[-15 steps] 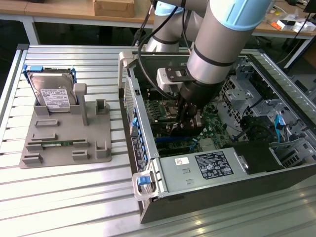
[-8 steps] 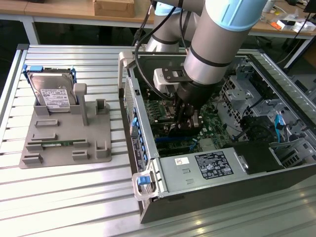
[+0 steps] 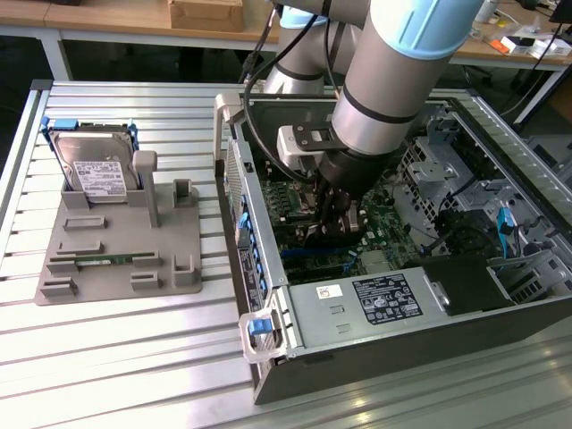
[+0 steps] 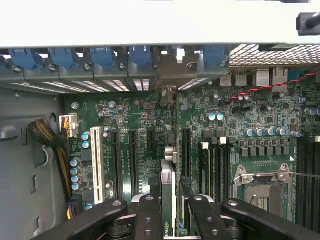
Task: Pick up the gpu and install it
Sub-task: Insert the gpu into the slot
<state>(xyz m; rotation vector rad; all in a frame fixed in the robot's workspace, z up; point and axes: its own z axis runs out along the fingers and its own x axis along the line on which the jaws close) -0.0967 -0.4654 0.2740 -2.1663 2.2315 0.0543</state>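
Note:
Inside the open computer case (image 3: 268, 268), my gripper (image 3: 335, 222) reaches down over the green motherboard (image 3: 389, 201). In the wrist view the gripper (image 4: 170, 212) is shut on the gpu (image 4: 168, 187), a thin dark card seen edge-on between the two black fingers (image 4: 149, 215). The card stands upright over the expansion slots (image 4: 134, 160), and its silver bracket end (image 4: 168, 92) reaches the rear slot openings. In the exterior view the gpu (image 3: 313, 234) is mostly hidden under the gripper.
A grey fixture (image 3: 125, 241) on the slatted table holds a silver hard drive (image 3: 94, 170) and a narrow green memory stick (image 3: 107, 261). The power supply (image 3: 375, 304) lies at the case's near edge. Blue slot latches (image 4: 100, 57) line the rear wall. The CPU socket (image 4: 260, 187) sits beside the slots.

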